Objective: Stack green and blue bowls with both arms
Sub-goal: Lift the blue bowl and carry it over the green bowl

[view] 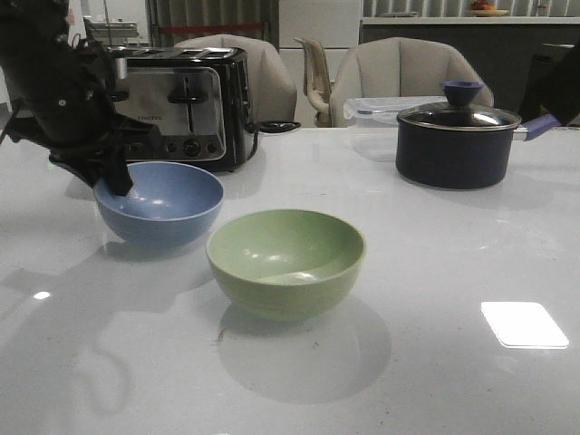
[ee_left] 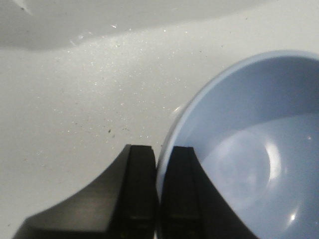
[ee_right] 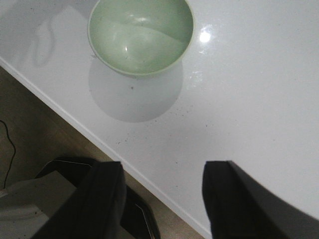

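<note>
Step in hand: grasp of dusty blue matte bowl (view: 159, 201), left of frame on white counter (view: 435, 272).

Left gripper (ee_left: 159, 191) jaws clenched on its rim.

Pale green matte bowl (view: 286, 261) at centre, untouched.

Right gripper (ee_right: 162, 199) jaws released, empty.

Next move, judged: lift blue bowl clear, set over green.

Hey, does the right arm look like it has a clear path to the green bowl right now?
Probably yes. The right hand is open and hangs above the table's edge, and only bare tabletop lies between it and the green bowl. The blue bowl sits apart on the other side.
</note>
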Available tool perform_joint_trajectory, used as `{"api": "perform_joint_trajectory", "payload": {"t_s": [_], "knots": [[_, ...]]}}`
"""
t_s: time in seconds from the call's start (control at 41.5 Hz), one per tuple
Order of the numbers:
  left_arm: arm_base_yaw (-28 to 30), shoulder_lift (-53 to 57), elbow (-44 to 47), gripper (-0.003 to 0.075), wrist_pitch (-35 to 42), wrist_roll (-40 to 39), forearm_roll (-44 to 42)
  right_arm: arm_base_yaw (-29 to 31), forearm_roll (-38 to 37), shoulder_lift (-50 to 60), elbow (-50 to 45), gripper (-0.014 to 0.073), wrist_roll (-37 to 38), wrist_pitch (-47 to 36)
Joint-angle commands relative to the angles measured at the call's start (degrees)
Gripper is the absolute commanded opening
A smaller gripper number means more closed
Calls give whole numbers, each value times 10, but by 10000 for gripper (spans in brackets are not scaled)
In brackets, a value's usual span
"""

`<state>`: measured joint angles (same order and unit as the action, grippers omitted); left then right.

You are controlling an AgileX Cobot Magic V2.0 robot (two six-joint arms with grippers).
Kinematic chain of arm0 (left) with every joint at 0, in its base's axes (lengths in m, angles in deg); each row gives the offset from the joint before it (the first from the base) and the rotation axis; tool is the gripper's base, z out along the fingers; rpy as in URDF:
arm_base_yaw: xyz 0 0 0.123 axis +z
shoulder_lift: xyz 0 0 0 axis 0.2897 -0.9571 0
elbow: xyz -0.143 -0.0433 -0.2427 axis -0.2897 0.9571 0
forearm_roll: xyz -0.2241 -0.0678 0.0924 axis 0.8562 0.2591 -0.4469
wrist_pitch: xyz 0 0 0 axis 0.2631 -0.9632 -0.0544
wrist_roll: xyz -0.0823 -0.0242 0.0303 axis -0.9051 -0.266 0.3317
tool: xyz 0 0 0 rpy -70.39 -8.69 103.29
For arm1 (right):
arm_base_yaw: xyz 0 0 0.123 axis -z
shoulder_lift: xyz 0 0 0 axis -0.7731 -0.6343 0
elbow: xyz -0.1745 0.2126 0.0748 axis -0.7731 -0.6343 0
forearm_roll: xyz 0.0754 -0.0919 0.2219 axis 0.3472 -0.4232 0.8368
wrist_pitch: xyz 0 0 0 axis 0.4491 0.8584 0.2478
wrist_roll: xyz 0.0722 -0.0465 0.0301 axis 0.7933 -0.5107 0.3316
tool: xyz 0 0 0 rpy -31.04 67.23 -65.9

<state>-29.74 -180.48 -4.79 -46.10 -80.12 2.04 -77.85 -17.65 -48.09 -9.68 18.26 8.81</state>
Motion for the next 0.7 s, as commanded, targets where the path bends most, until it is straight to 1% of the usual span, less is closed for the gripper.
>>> {"api": "perform_joint_trajectory", "payload": {"t_s": [0.0, 0.193, 0.265, 0.458, 0.675], "knots": [[0, 89, -16, 99, -2, 18, 7, 0, -1, 8, 15, 465, 1, -27], [-4, 183, -16, 99, -51, 125, 94, 0, -1, 8, 15, 465, 1, -27], [-17, 210, -16, 99, -67, 156, 117, 0, -1, 8, 15, 465, 1, -27], [-71, 228, -11, 98, -77, 168, 120, 0, -1, 8, 15, 465, 1, -27], [-141, 228, 44, 98, -18, 169, 120, 0, -1, 8, 15, 465, 1, -28]]}}
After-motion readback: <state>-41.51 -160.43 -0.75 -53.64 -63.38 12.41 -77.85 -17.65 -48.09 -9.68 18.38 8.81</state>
